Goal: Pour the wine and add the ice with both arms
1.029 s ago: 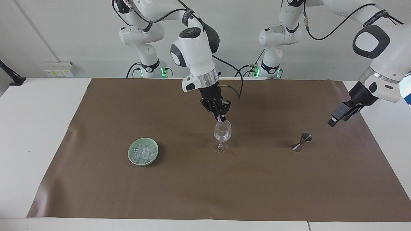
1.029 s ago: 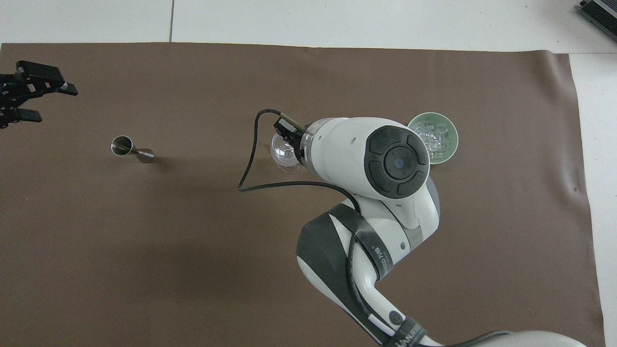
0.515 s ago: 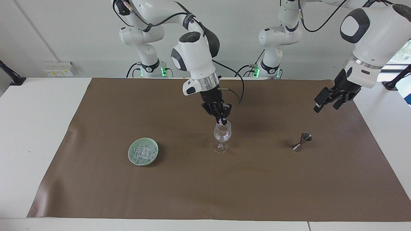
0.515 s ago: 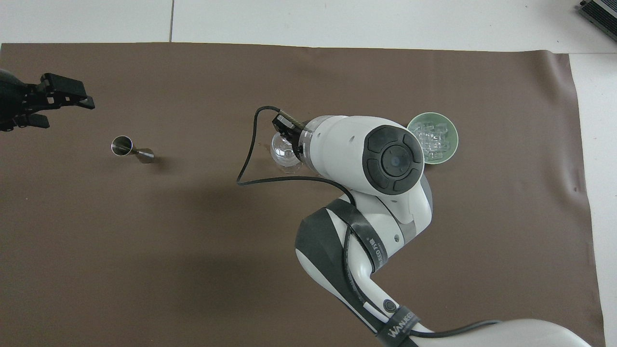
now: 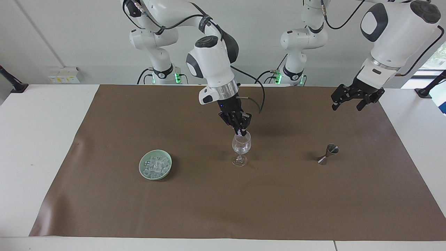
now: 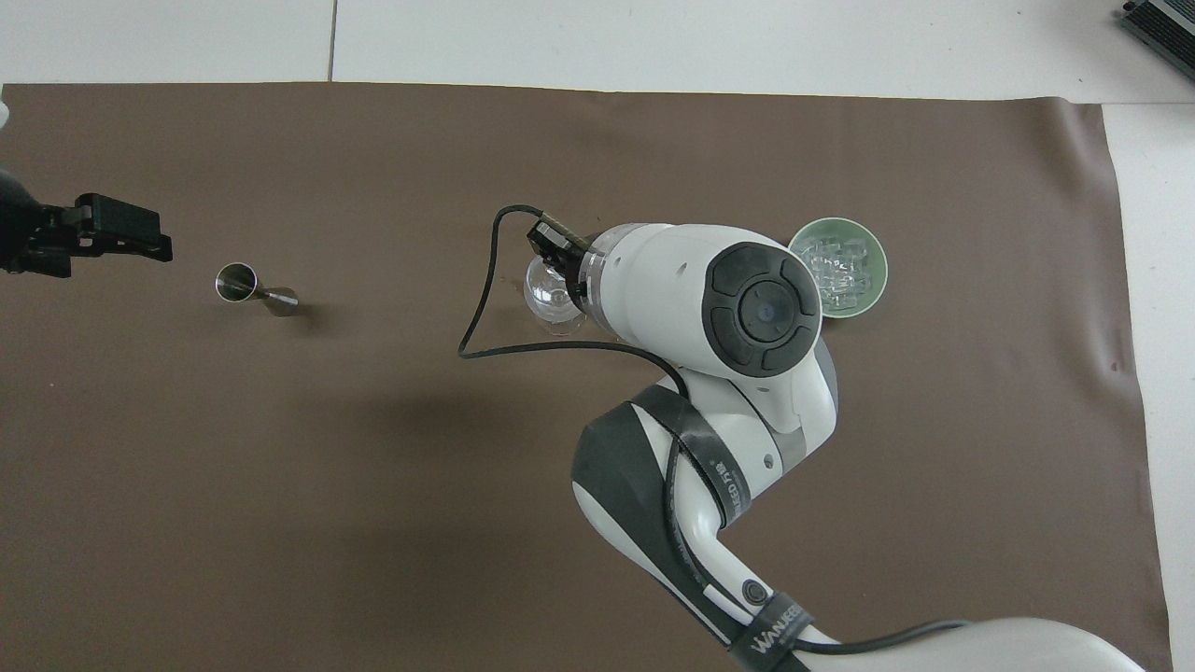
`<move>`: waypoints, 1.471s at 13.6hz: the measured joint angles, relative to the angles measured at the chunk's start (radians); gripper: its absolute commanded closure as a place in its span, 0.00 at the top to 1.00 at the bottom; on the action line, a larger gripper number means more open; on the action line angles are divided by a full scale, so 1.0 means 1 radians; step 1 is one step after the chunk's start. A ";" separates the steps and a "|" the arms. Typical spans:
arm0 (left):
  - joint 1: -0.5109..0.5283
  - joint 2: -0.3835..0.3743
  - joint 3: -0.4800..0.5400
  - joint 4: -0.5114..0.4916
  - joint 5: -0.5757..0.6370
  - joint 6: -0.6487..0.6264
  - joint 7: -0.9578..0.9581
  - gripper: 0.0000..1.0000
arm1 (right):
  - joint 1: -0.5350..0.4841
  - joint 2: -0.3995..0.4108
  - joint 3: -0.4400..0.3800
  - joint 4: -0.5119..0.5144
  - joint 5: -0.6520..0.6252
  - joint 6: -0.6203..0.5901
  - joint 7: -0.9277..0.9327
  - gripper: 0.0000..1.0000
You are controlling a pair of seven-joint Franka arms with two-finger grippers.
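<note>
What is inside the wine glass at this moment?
The wine glass looks clear, with no coloured liquid showing. The right gripper, shut, sits at its rim. From overhead the right arm covers part of the bowl, so ice inside cannot be confirmed.

Brown mat — steel jigger

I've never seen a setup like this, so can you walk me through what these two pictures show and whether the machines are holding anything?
These are two white robot arms at a table covered by a brown mat. One picture faces the robots from across the table; the other looks down from above their end.

On the mat stand a wine glass, a green dish of ice and a small metal measuring cup.

The right gripper is shut just over the glass's rim; whether it pinches an ice cube cannot be told. The left gripper hangs open and empty above the mat near the measuring cup's end.
</note>
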 measured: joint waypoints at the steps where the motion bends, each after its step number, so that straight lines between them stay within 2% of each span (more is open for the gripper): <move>1: -0.012 -0.004 0.001 -0.008 0.010 0.000 0.005 1.00 | -0.001 0.001 0.000 0.000 0.000 0.000 0.000 0.00; 8: -0.026 -0.041 0.018 0.037 0.025 -0.066 0.027 1.00 | -0.001 0.009 -0.001 0.000 0.000 0.003 0.000 0.00; 16: -0.025 -0.055 0.038 0.042 0.025 -0.069 0.027 1.00 | 0.000 0.022 0.000 0.000 0.000 0.026 0.000 0.00; 20: -0.025 -0.060 0.043 0.042 0.025 -0.071 0.027 1.00 | 0.000 0.022 0.000 0.000 0.000 0.026 0.000 0.13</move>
